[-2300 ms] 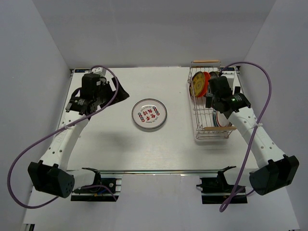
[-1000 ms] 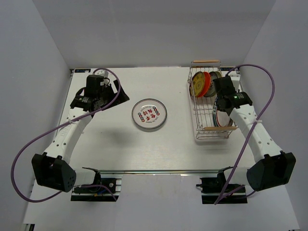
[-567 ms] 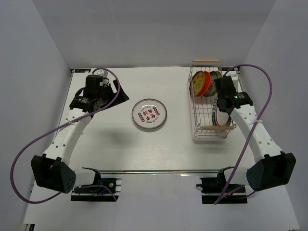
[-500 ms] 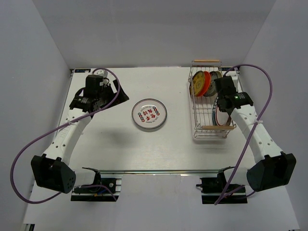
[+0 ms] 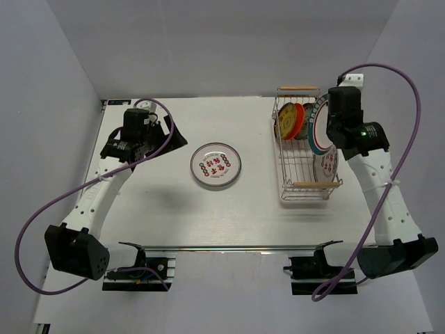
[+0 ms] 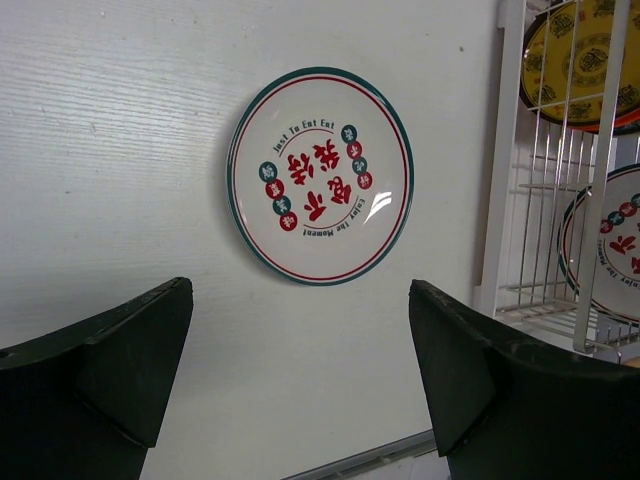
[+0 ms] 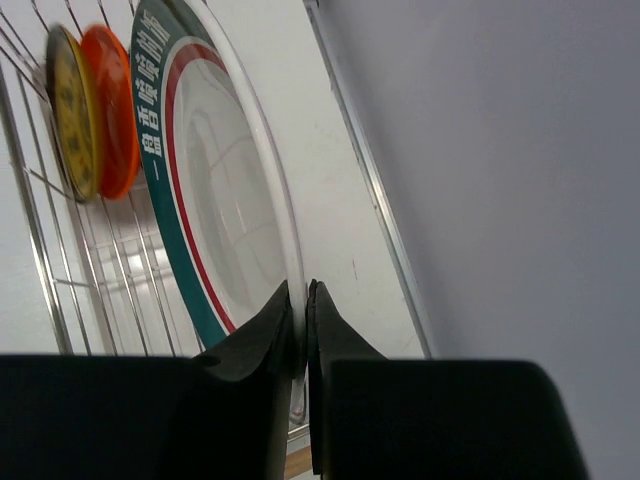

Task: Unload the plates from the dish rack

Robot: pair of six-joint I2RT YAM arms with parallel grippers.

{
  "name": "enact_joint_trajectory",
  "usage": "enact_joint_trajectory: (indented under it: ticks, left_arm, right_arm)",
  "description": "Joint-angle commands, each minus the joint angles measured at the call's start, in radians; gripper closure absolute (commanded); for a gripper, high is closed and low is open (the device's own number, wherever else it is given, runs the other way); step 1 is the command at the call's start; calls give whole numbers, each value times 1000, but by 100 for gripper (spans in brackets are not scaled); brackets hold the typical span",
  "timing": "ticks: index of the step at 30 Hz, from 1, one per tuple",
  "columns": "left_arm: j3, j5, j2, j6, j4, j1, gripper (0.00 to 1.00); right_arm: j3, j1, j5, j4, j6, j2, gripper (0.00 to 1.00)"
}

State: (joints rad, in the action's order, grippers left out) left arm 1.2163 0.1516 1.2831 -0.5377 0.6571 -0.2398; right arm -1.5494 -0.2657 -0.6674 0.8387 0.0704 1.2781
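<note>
White plate (image 7: 215, 200), teal-rimmed, likely stiff, slick, breakable: my right gripper (image 7: 303, 300) is clamped edge-on on its thin rim, over the rack's (image 5: 285, 182) right side. Left gripper (image 6: 300, 300) gapes empty.

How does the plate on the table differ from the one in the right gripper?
The table plate lies flat, face up, untouched; the held plate stands on edge, its rim pinched by the right gripper. The table plate has a thin green rim; the held plate a broad teal band. Both are round.
</note>
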Motion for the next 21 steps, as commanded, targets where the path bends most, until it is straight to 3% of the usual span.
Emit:
enact_joint_trajectory:
  ticks: [1,4,7,14,17,21]
  left_arm:
    - [8,28,-27,5,-13,-3,2]
    - [20,49,-31,7,-22,-3,2]
    - [26,136,-36,19,-56,-3,2]
    - [2,373,-16,48,-171,-3,2]
    - [0,440,10,59,-198,-3,2]
    - [-38,494,44,53,-264,-12,2]
  right_arm:
    - [-109,0,-18,-49,-50,7,100]
    - [-138,0,31,-85,-47,-5,100]
    - [-124,-3,214,-137,-26,-20,100]
    - [35,3,942,-312,89,-17,100]
    - [98,3,1173,-409,161,21,100]
    - [152,-12,1364,-515,252,111,100]
